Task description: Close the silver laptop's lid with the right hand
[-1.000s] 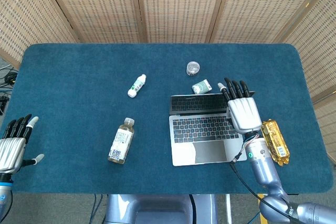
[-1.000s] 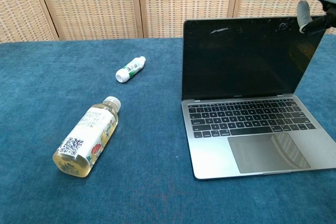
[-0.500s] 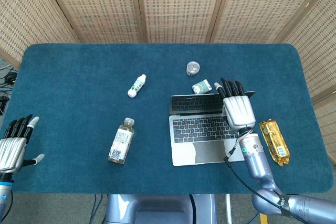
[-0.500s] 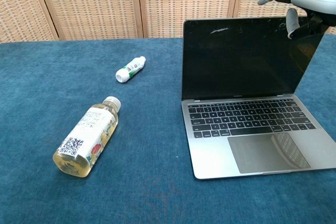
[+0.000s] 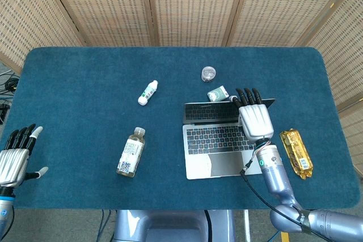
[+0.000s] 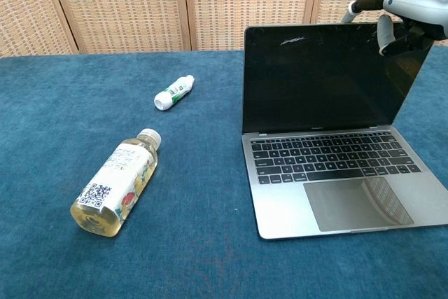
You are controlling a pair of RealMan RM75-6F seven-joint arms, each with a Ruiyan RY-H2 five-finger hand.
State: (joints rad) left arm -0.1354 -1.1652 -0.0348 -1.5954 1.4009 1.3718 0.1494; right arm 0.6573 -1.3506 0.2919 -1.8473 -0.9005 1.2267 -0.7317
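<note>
Since a second ago right hand (image 5: pixel 253 118) has slid left along the laptop's top edge and dropped a bit, fingers now curling over the lid (image 6: pixel 329 75) rim; silver laptop (image 5: pixel 224 140) itself hasn't budged, lid upright and open. Fingers partly closed, gripping nothing, fingertips (image 5: pixel 245 92) look to be at or just past the upper right corner of the lid, thumb in front of the screen in chest view; actual contact unclear. Just behind laptop: small green packet (image 5: pixel 218 93), clear round tub (image 5: pixel 209 73) further back. Right of laptop: yellow snack pack (image 5: pixel 296 152). Left of laptop: juice bottle (image 6: pixel 117 182) lying down, small white bottle (image 6: pixel 173 93) beyond it. Left hand (image 5: pixel 15 158) well away from laptop at table edge, open, idle. Risk: pushing at one corner only could twist the lid or skid the base on the cloth; fingers may slip off the thin rim.
</note>
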